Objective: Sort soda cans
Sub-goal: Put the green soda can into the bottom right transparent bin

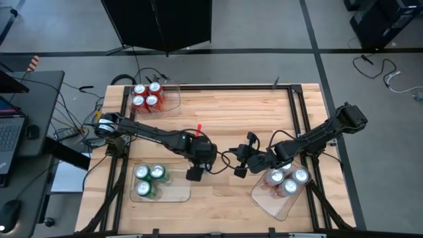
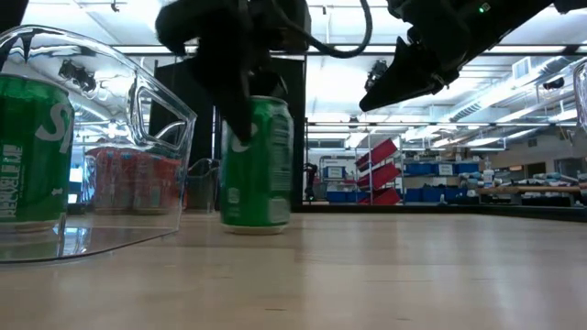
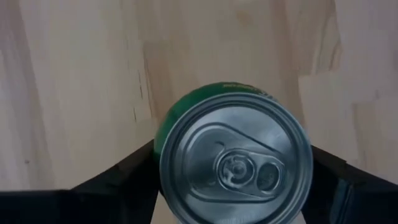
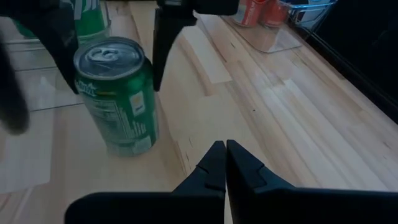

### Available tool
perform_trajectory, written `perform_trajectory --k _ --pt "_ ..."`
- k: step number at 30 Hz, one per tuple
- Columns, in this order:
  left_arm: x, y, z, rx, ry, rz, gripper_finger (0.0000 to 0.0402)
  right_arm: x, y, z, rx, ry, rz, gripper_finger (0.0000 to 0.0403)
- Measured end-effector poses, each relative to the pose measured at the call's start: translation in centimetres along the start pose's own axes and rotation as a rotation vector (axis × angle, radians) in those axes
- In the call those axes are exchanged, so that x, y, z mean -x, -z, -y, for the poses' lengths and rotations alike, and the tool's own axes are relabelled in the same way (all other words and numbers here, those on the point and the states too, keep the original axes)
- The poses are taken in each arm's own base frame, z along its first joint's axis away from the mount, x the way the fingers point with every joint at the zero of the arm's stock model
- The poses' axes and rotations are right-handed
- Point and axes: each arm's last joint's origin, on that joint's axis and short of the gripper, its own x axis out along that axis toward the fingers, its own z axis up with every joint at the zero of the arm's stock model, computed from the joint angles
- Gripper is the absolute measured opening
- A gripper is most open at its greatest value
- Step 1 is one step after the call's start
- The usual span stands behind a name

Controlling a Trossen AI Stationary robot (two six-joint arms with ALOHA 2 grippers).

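left gripper (image 4: 112, 37) jaws astride green can (image 4: 118, 93)

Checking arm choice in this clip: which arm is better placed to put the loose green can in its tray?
Left. Its gripper already straddles the green can, beside the green tray. The right gripper is shut and empty.
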Motion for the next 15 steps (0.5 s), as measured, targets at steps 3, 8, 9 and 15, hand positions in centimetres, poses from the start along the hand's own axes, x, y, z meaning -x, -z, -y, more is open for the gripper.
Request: perform_trajectory --k 3,8,9,15 --pt "1.3 -0.4 0.1 -0.041 -0.001 -0.04 0.0288 0.0 0.0 0.0 0.001 0.0 -0.001 0.0" --pt "5.8 -1.4 0.8 -0.072 -0.049 -0.117 0.0288 0.0 0.1 0.0 0.006 0.003 -0.007 0.0" --pt "6.8 -1.6 1.2 -0.084 -0.062 -0.123 0.0288 0.0 0.1 0.0 0.007 0.003 -0.008 0.0" --pt "13.5 -2.8 3.3 -0.102 -0.099 -0.031 0.0288 0.0 0.1 0.0 0.01 0.004 -0.011 0.0"
